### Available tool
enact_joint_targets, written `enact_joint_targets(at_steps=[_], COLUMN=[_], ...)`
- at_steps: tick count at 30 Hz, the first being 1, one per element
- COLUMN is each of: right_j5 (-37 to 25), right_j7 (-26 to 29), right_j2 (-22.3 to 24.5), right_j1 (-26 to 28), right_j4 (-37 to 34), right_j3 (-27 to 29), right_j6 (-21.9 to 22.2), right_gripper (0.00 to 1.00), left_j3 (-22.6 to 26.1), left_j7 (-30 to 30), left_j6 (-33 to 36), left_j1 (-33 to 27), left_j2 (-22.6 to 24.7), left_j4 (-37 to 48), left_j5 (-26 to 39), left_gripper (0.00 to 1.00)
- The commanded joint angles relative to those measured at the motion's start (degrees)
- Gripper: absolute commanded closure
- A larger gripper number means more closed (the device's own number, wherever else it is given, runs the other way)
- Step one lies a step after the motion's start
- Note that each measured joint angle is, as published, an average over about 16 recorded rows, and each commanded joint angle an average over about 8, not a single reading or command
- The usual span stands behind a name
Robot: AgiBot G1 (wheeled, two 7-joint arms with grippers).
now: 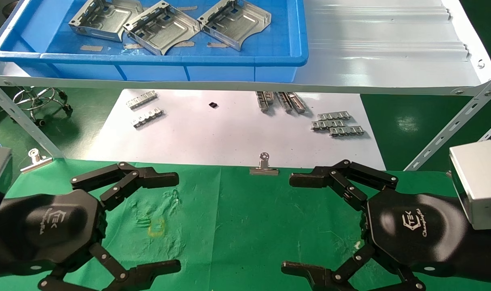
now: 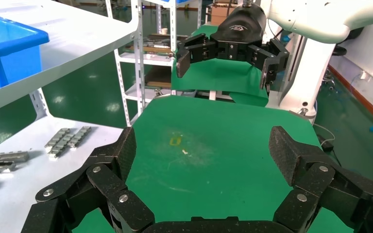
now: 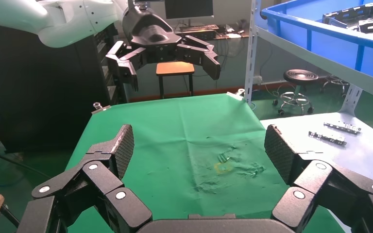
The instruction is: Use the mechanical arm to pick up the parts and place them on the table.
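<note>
The green surface [image 1: 245,210] lies bare between the arms; the blue bin [image 1: 298,36] on the shelf above holds 3 parts [image 1: 161,26]; left tool [image 1: 177,220] and right tool [image 1: 288,222] both hover wide and empty; best raise 1 arm over the bin rim, then straddle a bracket's upturned edges squarely.

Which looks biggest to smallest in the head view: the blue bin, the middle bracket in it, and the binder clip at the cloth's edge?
1. blue bin
2. middle bracket
3. binder clip, smallest and farther from the camera than the bin
</note>
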Motion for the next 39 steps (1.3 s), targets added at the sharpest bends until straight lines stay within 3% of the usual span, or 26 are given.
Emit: enact_joint_targets(at_steps=[1, 9, 16, 23, 31, 39], right_j5=[0.0, 0.0, 0.0, 0.0, 0.0, 0.0], right_j7=[0.0, 0.0, 0.0, 0.0, 0.0, 0.0], right_j2=[0.0, 0.0, 0.0, 0.0, 0.0, 0.0], right_j1=[0.0, 0.0, 0.0, 0.0, 0.0, 0.0], right_j4=[0.0, 0.0, 0.0, 0.0, 0.0, 0.0], right_j3=[0.0, 0.0, 0.0, 0.0, 0.0, -0.1], right_j6=[0.0, 0.0, 0.0, 0.0, 0.0, 0.0], right_gripper=[0.01, 0.98, 1.00, 1.00, 1.00, 1.00], left_j3=[0.0, 0.0, 0.2, 0.7, 1.2, 4.7], left_j7=[0.0, 0.0, -0.4, -2.1, -3.2, -3.7], left_j6=[0.0, 0.0, -1.1, -6.4, -12.5, -18.9], left_j1=[0.0, 0.0, 0.0, -2.9, -10.2, -21.6], left_j2=[0.0, 0.0, 0.6, 4.2, 8.3, 13.2], left_j4=[0.0, 0.0, 1.1, 3.9, 8.1, 18.5], left_j5=[0.0, 0.0, 0.2, 1.5, 4.6, 13.4], left_gripper=[0.00, 0.00, 0.00, 0.00, 0.00, 0.00])
